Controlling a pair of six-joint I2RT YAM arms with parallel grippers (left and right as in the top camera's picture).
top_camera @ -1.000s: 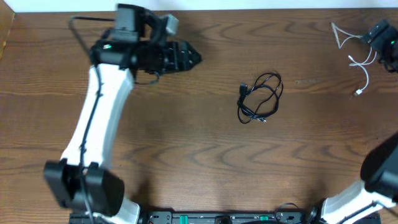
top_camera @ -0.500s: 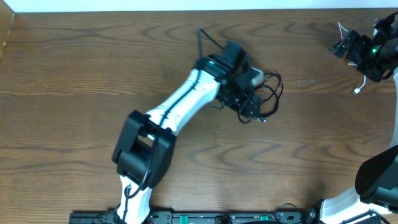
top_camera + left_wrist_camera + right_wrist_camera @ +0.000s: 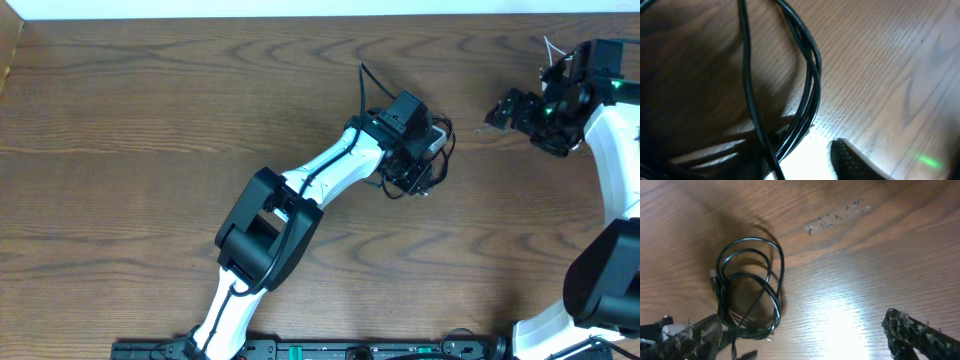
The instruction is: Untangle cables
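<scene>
Your left gripper (image 3: 415, 175) is over the coiled black cable (image 3: 443, 140), just right of centre on the brown wood-grain table (image 3: 150, 100). Its wrist view shows dark strands close up, and its jaws are partly open. Your right gripper (image 3: 500, 108), at upper right, is spread wide and holds nothing. A pale scuff (image 3: 837, 219) marks the wood near the coil. A white strip (image 3: 300, 8) borders the table's top edge.
</scene>
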